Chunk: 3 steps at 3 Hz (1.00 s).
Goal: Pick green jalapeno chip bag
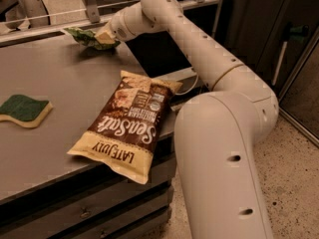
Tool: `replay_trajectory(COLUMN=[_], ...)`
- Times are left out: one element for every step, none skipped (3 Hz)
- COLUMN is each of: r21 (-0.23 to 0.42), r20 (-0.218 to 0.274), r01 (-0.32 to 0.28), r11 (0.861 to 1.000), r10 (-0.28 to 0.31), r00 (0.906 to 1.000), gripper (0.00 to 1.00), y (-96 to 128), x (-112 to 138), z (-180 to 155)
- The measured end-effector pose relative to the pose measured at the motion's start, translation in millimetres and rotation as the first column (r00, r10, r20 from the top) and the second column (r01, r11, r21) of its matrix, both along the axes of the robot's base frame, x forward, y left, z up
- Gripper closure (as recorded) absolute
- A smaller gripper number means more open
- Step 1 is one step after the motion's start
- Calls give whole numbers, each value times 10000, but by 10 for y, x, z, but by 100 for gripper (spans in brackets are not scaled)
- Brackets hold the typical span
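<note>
The green jalapeno chip bag (pixel 82 36) is small and crinkly, at the far edge of the grey table (pixel 60 78). My gripper (pixel 103 36) is shut on its right end and holds it just above the tabletop, with a shadow beneath it. The arm reaches over the table from the right. Part of the bag is hidden by the fingers.
A large brown-and-cream "Sea Salt" chip bag (pixel 127 123) lies at the table's near right edge, overhanging it. A green-topped yellow sponge (pixel 24 109) lies at the left. A metal rail (pixel 50 19) runs behind the table. My base (pixel 224 168) is out of view, below the picture's near edge.
</note>
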<state>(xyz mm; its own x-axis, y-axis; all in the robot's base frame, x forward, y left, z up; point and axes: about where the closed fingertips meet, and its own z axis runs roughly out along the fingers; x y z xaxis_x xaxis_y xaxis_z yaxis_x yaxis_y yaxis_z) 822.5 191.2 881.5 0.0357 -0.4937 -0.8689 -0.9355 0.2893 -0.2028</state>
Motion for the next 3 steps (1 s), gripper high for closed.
replay_trajectory(r21=[290,837,953], r20=[195,562,629], r01=[-313,-777,-835], r11=[9991,9935,9919], r10=[308,731,777], r00=[9993,9957,9950], gripper=[100,100,100], y=[-156,-344,-380], x=[-300,-650,-706], z=[433,957,1052])
